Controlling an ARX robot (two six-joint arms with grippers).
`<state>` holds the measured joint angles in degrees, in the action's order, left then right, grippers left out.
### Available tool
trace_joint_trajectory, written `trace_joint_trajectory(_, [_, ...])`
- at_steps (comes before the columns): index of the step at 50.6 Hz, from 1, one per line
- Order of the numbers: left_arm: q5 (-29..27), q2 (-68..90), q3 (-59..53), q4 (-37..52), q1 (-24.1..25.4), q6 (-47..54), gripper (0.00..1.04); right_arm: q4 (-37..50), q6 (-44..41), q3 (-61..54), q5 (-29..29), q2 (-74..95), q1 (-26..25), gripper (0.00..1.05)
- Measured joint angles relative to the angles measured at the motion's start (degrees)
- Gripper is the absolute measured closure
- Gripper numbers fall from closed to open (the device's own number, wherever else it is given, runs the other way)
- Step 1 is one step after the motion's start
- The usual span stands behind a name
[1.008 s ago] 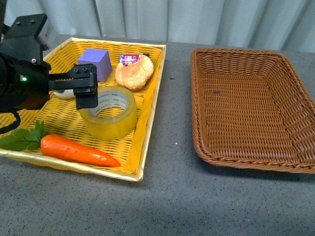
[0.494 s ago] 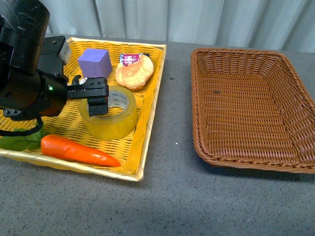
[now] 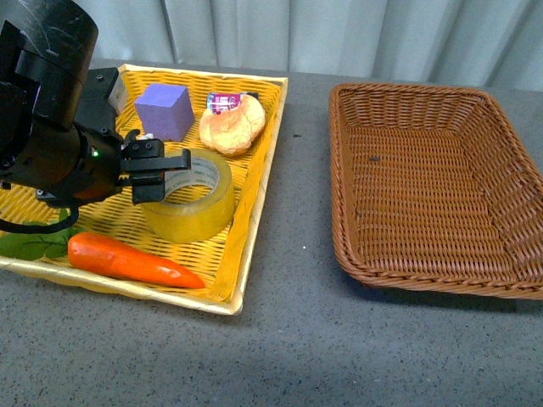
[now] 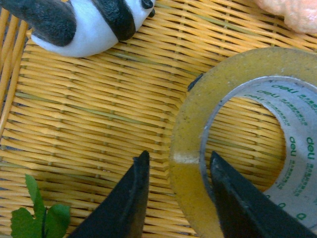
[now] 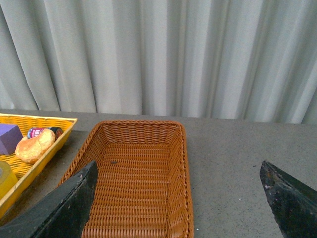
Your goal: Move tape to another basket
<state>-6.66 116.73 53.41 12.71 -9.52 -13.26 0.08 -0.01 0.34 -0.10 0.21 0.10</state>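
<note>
The tape (image 3: 188, 197), a wide yellowish roll with a white printed core, lies flat in the yellow tray (image 3: 259, 182). My left gripper (image 3: 153, 173) is closing and straddles the roll's left wall. In the left wrist view the gripper (image 4: 179, 196) has one finger outside the tape (image 4: 237, 124) and one inside its hole. The brown wicker basket (image 3: 509, 161) stands at the right, with nothing in it. It also shows in the right wrist view (image 5: 94, 148). My right gripper (image 5: 181, 198) is open and hangs above the table beside the basket.
The yellow tray also holds a purple cube (image 3: 164, 111), a bun (image 3: 232, 125), a small pink packet (image 3: 224, 102), a carrot (image 3: 131, 260), green leaves (image 3: 38, 246) and a black-and-white panda toy (image 4: 84, 22). Grey table (image 3: 297, 339) lies between tray and basket.
My left arm has come down and turned over the tray. Its closing fingers have dropped onto the tape's left wall, one on each side. The tape has shifted slightly.
</note>
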Motion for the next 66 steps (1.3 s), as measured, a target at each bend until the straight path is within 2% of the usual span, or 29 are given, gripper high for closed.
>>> trace_joint_trajectory(6, [0.42,0.02,0.35,-0.17,-0.24,-0.76,0.86,0.0,0.0,0.0,0.02,0.0,0.0,0.09])
trace_joint_trajectory(9, [0.61,0.02,0.46,-0.2,-0.24,-0.83,0.9,0.02,0.0,0.0,0.02,0.0,0.0,0.09])
trace_joint_trajectory(18, [1.33,-0.68,0.31,0.04,-0.48,-0.55,0.91,0.0,0.0,0.0,0.0,0.0,0.0,0.09])
trace_joint_trajectory(24, [4.17,-3.48,0.17,-0.02,-0.55,0.79,0.91,0.0,0.0,0.0,0.02,0.0,0.0,0.09])
trace_joint_trajectory(31, [7.5,-7.96,1.81,-1.73,-1.16,7.45,0.91,0.0,0.0,0.0,0.02,0.0,0.0,0.09])
trace_joint_trajectory(39, [15.82,-11.26,5.79,-3.54,-4.04,14.86,0.91,0.0,0.0,0.0,0.0,0.0,0.0,0.09])
trace_joint_trajectory(46, [22.62,-11.45,9.99,-6.84,-9.73,24.04,0.91,0.0,0.0,0.0,0.02,0.0,0.0,0.09])
trace_joint_trajectory(55, [22.23,-10.08,11.96,-7.67,-15.3,32.35,0.91,0.02,0.0,0.0,0.02,0.0,0.0,0.09])
trace_joint_trajectory(66, [20.02,-7.72,14.27,-6.36,-17.14,35.21,0.91,0.0,0.0,0.0,0.02,0.0,0.0,0.09])
